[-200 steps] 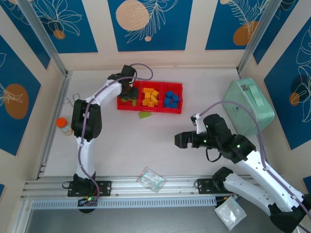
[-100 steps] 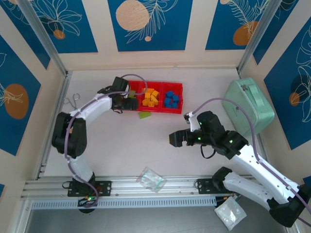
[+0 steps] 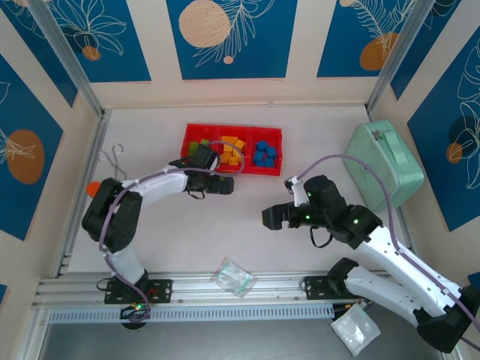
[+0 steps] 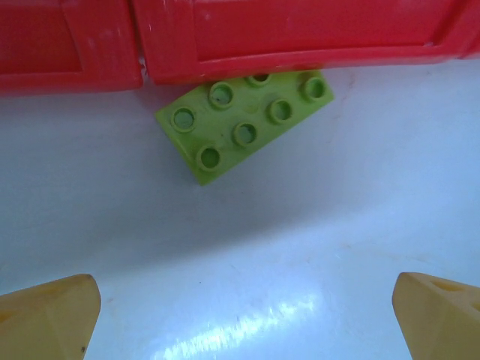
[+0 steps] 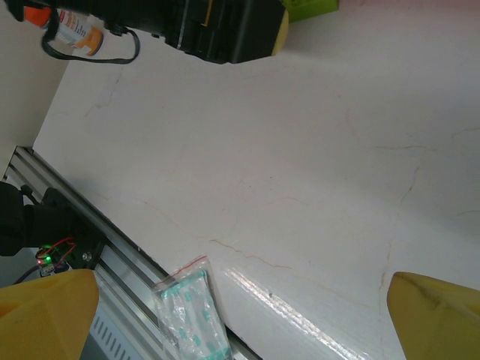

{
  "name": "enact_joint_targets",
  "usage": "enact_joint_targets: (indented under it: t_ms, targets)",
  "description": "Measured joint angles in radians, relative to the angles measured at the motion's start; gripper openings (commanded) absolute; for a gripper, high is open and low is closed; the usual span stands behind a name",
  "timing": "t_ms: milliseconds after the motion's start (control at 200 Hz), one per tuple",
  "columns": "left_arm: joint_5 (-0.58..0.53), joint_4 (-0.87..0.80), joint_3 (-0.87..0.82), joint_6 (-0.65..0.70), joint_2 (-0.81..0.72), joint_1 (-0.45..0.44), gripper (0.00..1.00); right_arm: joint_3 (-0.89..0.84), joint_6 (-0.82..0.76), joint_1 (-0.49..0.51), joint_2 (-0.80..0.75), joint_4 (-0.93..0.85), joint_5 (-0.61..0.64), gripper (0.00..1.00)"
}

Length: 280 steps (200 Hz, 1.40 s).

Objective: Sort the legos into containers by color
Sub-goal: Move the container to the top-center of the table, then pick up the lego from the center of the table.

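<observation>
The long red tray (image 3: 247, 129) lies at the back of the table. Its left compartment holds lime green legos (image 3: 196, 146), the middle one orange-yellow legos (image 3: 231, 148), the right one blue legos (image 3: 264, 154). One loose lime green brick (image 4: 244, 124) lies flat on the table, studs up, against the tray's near wall (image 4: 300, 37). My left gripper (image 3: 223, 184) hovers just in front of that brick, open with nothing between its fingers (image 4: 240, 322). My right gripper (image 3: 274, 217) hangs open and empty over mid-table (image 5: 240, 315).
A mint-green case (image 3: 382, 165) stands at the right. A clear plastic bag (image 3: 234, 276) lies near the front rail, another bag (image 3: 354, 330) past it. An orange-capped bottle (image 3: 91, 187) and a wire clip (image 3: 112, 157) sit at the left.
My left gripper has come out of the green compartment, swung toward me over the loose green brick, and its jaws have opened. The right gripper shifted slightly left.
</observation>
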Motion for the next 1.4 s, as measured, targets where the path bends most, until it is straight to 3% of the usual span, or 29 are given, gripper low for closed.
enact_joint_targets:
  t_ms: [390,805,1196,1401]
  targets:
    - [-0.031,-0.043,0.219,-0.037,0.210,0.000,0.99,-0.017,-0.003,-0.001,-0.085,-0.062,0.053,0.99]
    - [-0.070,-0.173,0.516,0.025,0.344,0.000,0.99,-0.025,-0.015,-0.016,-0.100,-0.081,0.059,0.99]
    - [-0.035,-0.130,0.399,0.167,0.334,0.000,0.99,-0.033,-0.019,-0.021,-0.101,-0.085,0.059,0.99]
    - [0.032,-0.116,0.338,0.275,0.291,0.002,0.83,-0.034,-0.019,-0.021,-0.101,-0.085,0.059,0.99]
